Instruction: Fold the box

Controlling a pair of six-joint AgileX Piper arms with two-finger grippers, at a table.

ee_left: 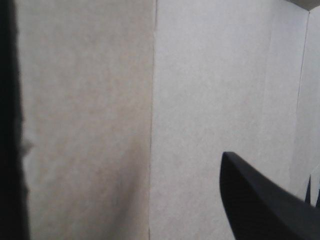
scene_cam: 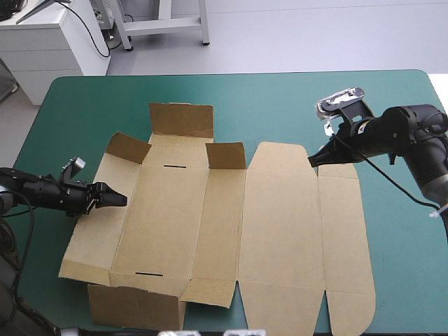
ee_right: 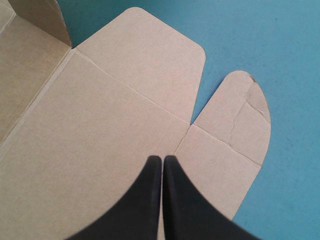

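Both over brown box (scene_cam: 280, 224): left hand (scene_cam: 120, 199) empty, parted or pinched cannot be told; right hand (ee_right: 163, 160) pinched together, empty.

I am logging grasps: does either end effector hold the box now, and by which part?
The right end effector is shut above a flat panel of the box, holding nothing. The left end effector is holding nothing; whether it is open or shut cannot be told.

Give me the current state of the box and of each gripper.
box: brown sheet, mostly flat on the teal-green cover; three flaps at its far-left part stand raised.
left gripper: over the box's left side panel; open or shut cannot be told.
right gripper: shut, holding nothing, its tip over the board near the right panels' far end.
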